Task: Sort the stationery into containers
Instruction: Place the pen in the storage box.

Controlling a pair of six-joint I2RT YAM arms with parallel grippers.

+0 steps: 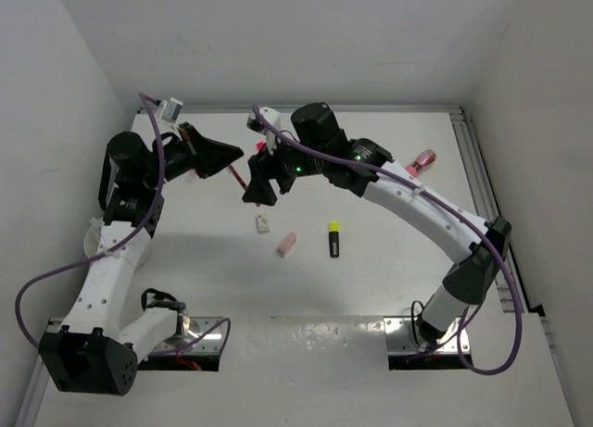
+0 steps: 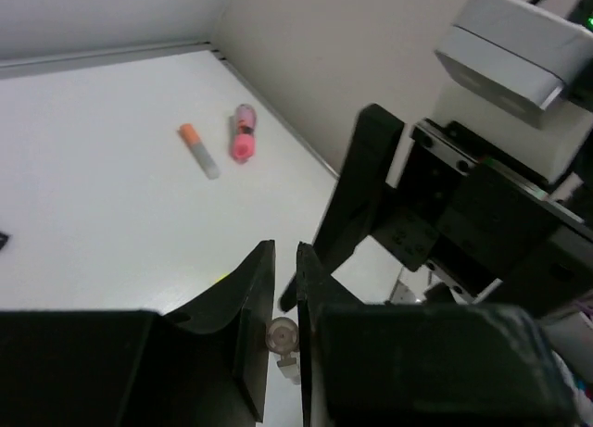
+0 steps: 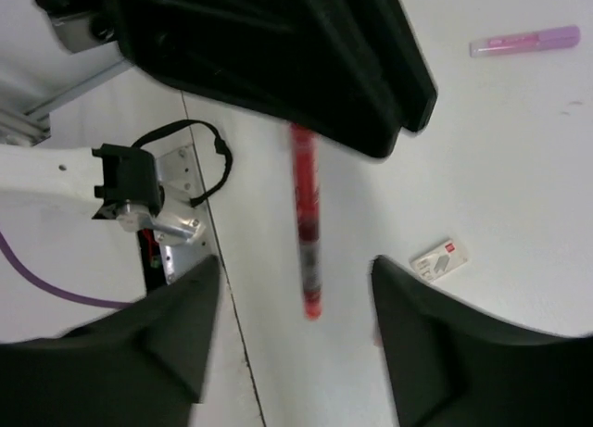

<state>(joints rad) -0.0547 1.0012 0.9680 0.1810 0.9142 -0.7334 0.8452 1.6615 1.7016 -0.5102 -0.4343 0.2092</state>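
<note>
From above, the left pincer [image 1: 233,155] is seen clenched on the red pen [image 1: 238,177], which is held above the tabletop [image 1: 371,288] close to the right pincer [image 1: 260,192]. In the left wrist view, its fingers [image 2: 255,297] are nearly closed, with the pen's end lodged between them. In the right wrist view, the right pincer is shown released, with the hanging pen between its jaws, untouched.

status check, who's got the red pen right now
left gripper shut on red pen. right gripper open, fingers either side of the pen, not touching. in the way: right gripper, close around the pen.
</note>
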